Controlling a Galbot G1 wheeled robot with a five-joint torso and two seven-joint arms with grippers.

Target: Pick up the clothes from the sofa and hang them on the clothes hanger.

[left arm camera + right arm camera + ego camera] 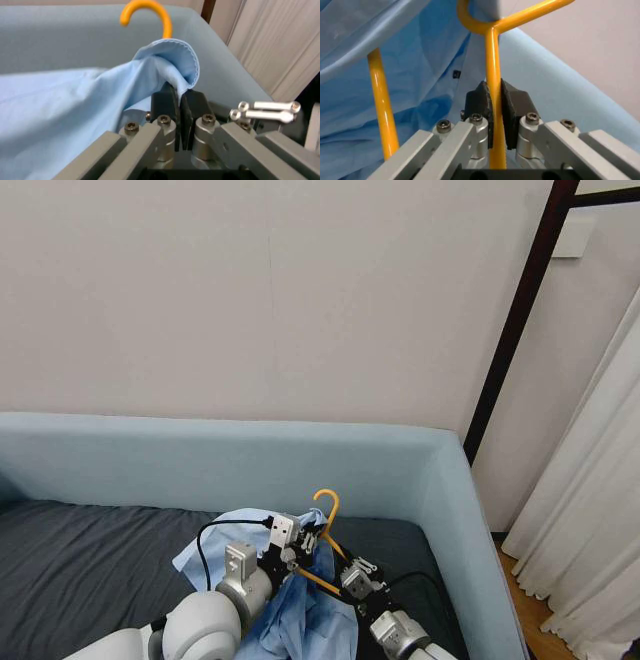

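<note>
Head view: left gripper (303, 544) fingers pinch blue shirt (312, 620); right gripper (346, 569) fingers clamp yellow hanger (328, 506).

I see a plain light-blue shirt (310, 620), a glossy orange-yellow hanger (328, 510), a pale blue sofa (250, 460) with a dark grey seat cushion (90, 560), an off-white wall (250, 290), white curtains (590, 520) and a dark brown door frame (515, 320)

One shirt (305, 620), light blue and crumpled, hung at 6 o'clock in the head view above the sofa (430, 480). Its collar hem was pinched in the left gripper (179, 95).
One hanger (328, 505), yellow. Its hook stood at 12 o'clock from the shirt, rising out of the collar, and one bar was clamped in the right gripper (494, 93).
</note>
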